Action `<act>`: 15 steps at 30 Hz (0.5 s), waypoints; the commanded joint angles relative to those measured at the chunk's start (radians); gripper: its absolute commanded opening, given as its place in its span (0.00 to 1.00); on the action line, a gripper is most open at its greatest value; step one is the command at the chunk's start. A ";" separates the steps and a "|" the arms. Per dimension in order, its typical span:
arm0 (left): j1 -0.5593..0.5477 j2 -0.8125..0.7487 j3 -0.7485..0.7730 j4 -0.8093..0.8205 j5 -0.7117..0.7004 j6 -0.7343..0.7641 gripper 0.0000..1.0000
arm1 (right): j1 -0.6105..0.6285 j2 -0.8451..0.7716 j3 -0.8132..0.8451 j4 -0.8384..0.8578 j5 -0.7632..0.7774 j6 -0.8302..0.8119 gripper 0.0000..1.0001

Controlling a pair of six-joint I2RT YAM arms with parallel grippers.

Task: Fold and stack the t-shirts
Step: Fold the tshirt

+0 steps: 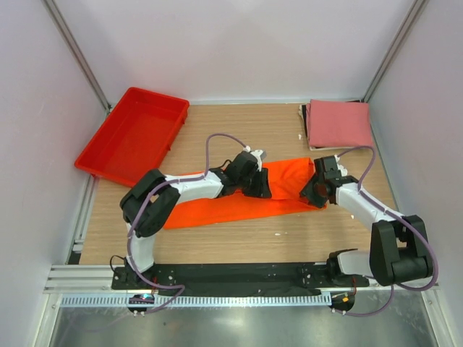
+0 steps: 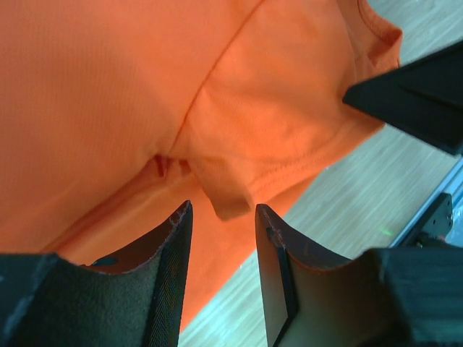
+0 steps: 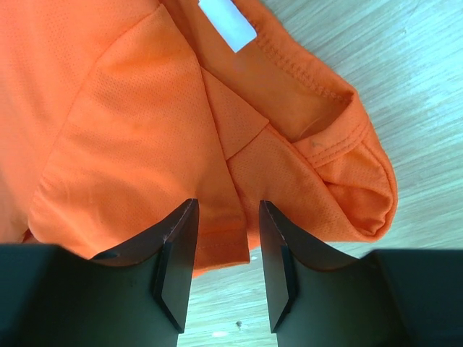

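The orange t-shirt (image 1: pixel 239 202) lies folded into a long strip across the middle of the table. The pink t-shirt (image 1: pixel 338 123) lies folded at the back right. My left gripper (image 1: pixel 257 186) is open and low over the strip's middle. In the left wrist view the gripper (image 2: pixel 223 217) straddles a small flap at the orange shirt's (image 2: pixel 130 94) near edge. My right gripper (image 1: pixel 315 192) is open at the strip's right end. In the right wrist view the gripper (image 3: pixel 226 217) straddles a sleeve hem of the orange shirt (image 3: pixel 123 123), near the collar and white neck label (image 3: pixel 228 25).
A red plastic tray (image 1: pixel 108 144) stands at the back left, partly over the table's left edge. White walls close in the back and both sides. A black part of the right arm (image 2: pixel 419 94) shows close by in the left wrist view.
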 commanded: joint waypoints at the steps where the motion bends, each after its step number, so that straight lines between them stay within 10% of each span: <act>1: -0.009 0.023 0.066 0.091 -0.040 -0.018 0.41 | -0.004 -0.061 -0.021 0.062 0.001 0.056 0.45; 15: -0.020 0.086 0.101 0.086 -0.059 -0.011 0.30 | -0.004 -0.122 -0.057 0.078 0.010 0.091 0.33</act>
